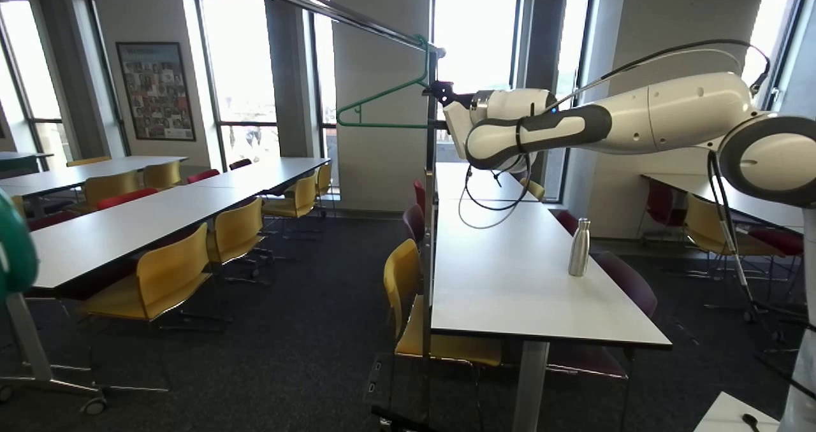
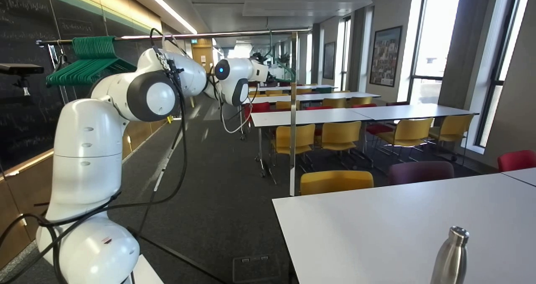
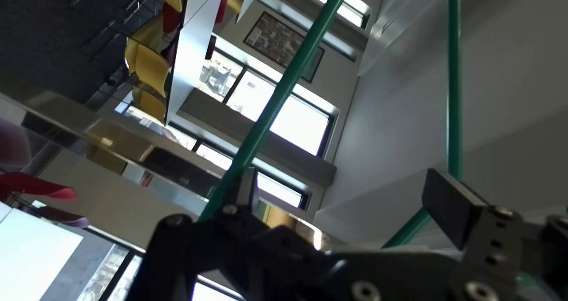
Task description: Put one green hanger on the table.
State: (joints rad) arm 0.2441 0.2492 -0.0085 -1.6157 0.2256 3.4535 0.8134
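The green hanger [image 1: 382,125] hangs by its hook from the end of the metal rail, high above the floor. It also shows in an exterior view [image 2: 271,41], partly behind the arm's end. My gripper [image 1: 435,108] is at the hanger's near side, its two fingers one above the other. In the wrist view my gripper [image 3: 346,199] is open, with nothing between its pads. One green bar [image 3: 290,74] passes by the left finger and another goes behind the right finger; I cannot tell whether they touch. The white table [image 1: 497,279] stands below and also shows here [image 2: 377,233].
A steel bottle [image 1: 579,248] stands on the table. The rail [image 2: 167,36] has an upright post [image 2: 293,141] beside the table's edge. Several green hangers [image 2: 90,62] hang at the rail's other end. Yellow chairs [image 1: 403,273] stand along the table.
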